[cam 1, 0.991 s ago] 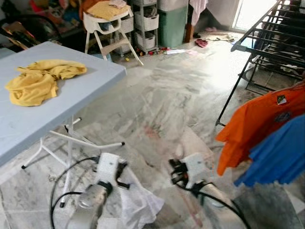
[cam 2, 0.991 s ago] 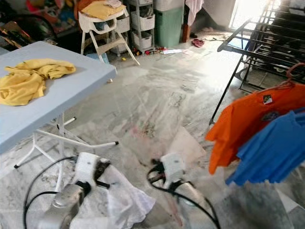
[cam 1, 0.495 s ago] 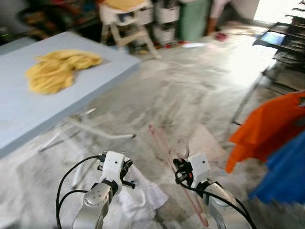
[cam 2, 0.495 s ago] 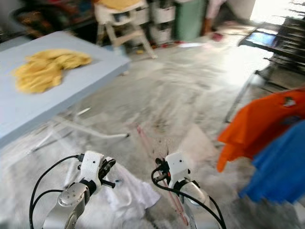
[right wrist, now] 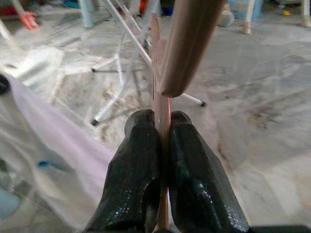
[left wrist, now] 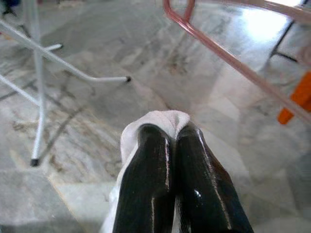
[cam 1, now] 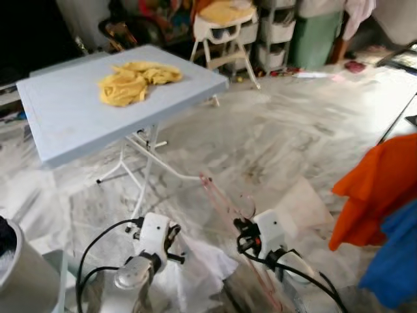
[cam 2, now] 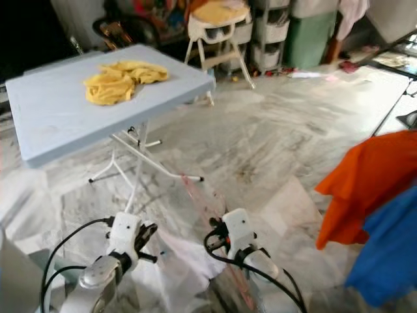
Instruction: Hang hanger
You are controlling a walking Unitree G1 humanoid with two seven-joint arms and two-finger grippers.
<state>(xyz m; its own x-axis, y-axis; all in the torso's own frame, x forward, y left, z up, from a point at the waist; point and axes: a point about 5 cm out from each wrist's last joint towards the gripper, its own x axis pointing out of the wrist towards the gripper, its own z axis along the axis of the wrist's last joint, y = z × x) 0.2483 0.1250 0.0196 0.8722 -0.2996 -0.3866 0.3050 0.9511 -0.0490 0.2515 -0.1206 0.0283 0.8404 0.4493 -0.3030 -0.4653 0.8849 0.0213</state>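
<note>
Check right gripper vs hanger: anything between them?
Nothing visible. The right gripper is shut directly on the pink hanger, fingers pinching its thin bar. The left gripper pinches the white cloth.

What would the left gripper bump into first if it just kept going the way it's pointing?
Probably the marble floor: the left gripper, shut on a white cloth, points down at bare tiles between the table's legs and the pink hanger.

Glossy black fingers (left wrist: 150, 184); smooth pink plastic hanger (right wrist: 160, 73); white cloth (left wrist: 155, 119) (soft, matt); polished marble floor (cam 1: 293, 130)
</note>
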